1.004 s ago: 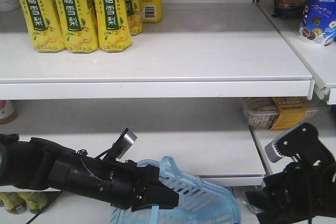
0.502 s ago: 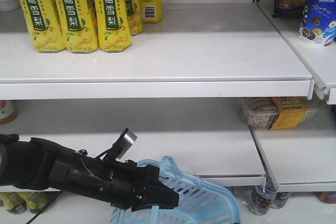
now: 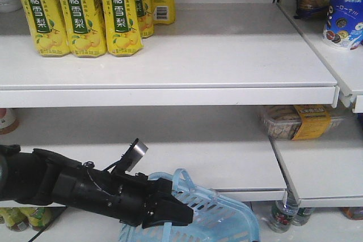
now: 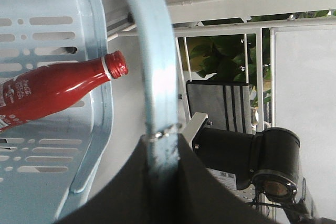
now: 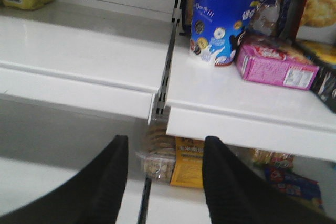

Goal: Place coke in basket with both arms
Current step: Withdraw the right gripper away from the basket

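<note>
While the left gripper [image 3: 170, 211] is clamped onto the basket's thin loop handle [image 4: 157, 77], its dark pointed fingers [image 4: 131, 192] pinching that pale blue strip from both sides, the right gripper [image 5: 164, 182] is up in front of the shelves with its two black fingers spread apart and nothing between them.

Coke-wise: what's lying in the basket [image 3: 224, 219] is a glossy red Coca-Cola bottle [image 4: 52, 90] with white script and a red cap, tipped on its side against the slotted wall, neck toward the rim. So more bottle-shaped than can-shaped, honestly.

Basket itself is light blue moulded plastic with rows of long slots, sitting low at the bottom of the front view, right under the black cable-covered left arm [image 3: 68, 185].

Around it: white metal shelves [image 3: 227, 55], smooth and matte. Yellow drink cartons [image 3: 74, 12] with green labels up top left, a blue cookie tub [image 5: 223, 22] and a pink box [image 5: 273, 61] on the right shelf, and a clear plastic snack tray with a yellow label [image 3: 298, 120] one level down.
</note>
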Motion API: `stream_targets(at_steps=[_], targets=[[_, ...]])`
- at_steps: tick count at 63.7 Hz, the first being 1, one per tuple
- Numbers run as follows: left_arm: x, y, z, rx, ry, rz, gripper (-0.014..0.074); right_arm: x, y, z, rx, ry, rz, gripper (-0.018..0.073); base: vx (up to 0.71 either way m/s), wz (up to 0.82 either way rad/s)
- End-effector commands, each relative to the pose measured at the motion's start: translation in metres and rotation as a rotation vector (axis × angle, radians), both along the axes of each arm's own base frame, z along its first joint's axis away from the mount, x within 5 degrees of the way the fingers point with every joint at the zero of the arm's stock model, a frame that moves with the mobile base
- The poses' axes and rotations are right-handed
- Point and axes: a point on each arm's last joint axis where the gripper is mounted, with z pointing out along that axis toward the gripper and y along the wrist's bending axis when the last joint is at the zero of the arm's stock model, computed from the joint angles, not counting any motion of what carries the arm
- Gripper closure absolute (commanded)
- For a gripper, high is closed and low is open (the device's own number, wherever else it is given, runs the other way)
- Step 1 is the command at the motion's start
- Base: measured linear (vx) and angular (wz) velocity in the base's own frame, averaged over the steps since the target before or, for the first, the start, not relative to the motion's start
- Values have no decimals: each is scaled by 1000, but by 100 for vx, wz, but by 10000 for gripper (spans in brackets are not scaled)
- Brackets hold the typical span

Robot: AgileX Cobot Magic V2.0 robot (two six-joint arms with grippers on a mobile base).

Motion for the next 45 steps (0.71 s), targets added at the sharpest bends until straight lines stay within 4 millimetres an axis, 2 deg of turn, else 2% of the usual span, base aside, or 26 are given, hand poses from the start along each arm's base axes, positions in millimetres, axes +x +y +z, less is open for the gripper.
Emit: stream_targets(at_steps=[1,15,24,29,40,45], targets=[[2,-6,33,-191,-14,21,603,-6,2,-8,45,-88,38,237,0,0],[2,-6,33,-191,-14,21,603,-27,-2,-33,97,-140,47,237,0,0],[2,-6,33,-191,-14,21,603,-33,-3,-48,94,-151,42,237,0,0],[2,-6,33,-191,-14,21,603,-33,-3,-51,74,-176,46,237,0,0],[2,-6,33,-191,-14,21,603,-25,-1,-78,48,-104,45,237,0,0],[2,-6,33,-191,-14,21,603,-24,0,-78,50,-135,61,237,0,0]])
